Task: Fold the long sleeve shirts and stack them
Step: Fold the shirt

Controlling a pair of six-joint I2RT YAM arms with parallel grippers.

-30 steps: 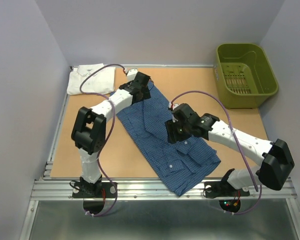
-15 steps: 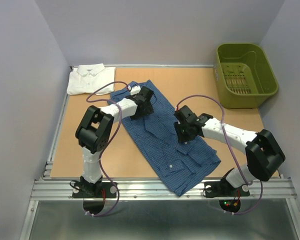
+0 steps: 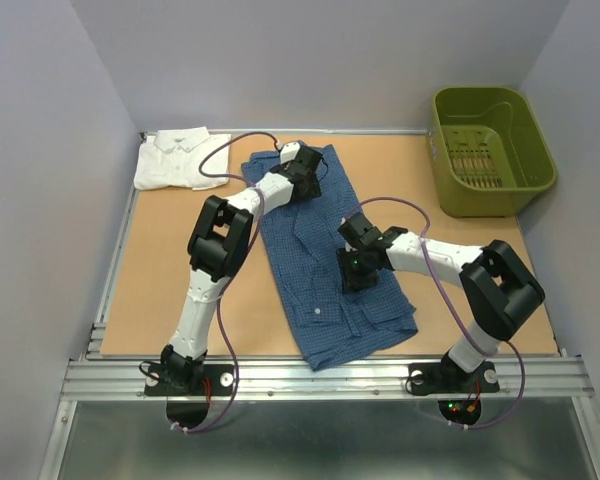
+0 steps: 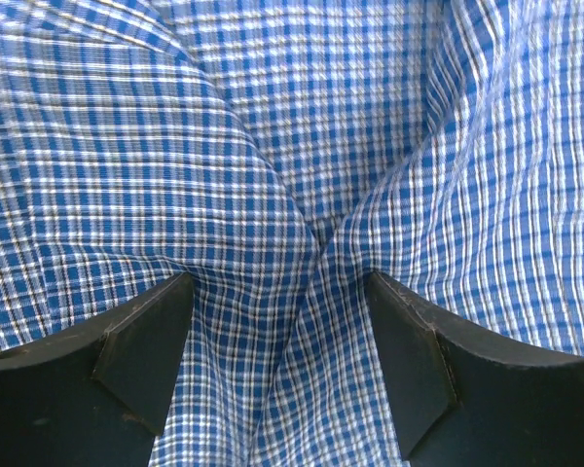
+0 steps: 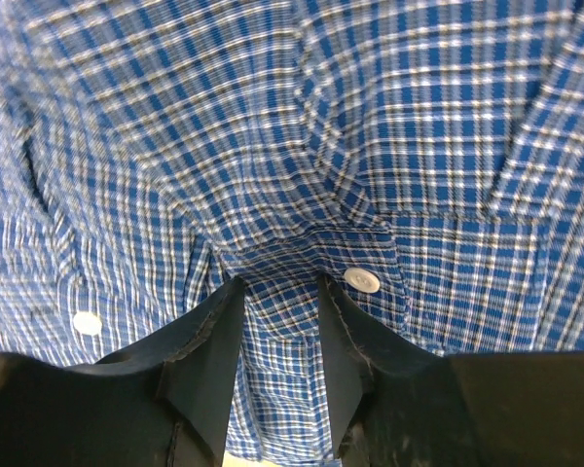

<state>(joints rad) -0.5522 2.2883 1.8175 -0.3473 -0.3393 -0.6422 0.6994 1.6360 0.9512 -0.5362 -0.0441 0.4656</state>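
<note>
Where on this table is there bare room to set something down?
Bare table lies left of the left arm, below the white shirt, and between the blue checked shirt and the green basket. The middle is crowded: both arms reach onto that shirt, and the right arm crosses the near right.

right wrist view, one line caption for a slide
Right pincer partly open on the blue checked shirt beside a white button

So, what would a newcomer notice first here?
A dark blue checked shirt lies spread across the table, the left gripper on its far end, the right gripper near its middle. A folded white shirt sits in the far left corner, an olive-green basket far right.
</note>
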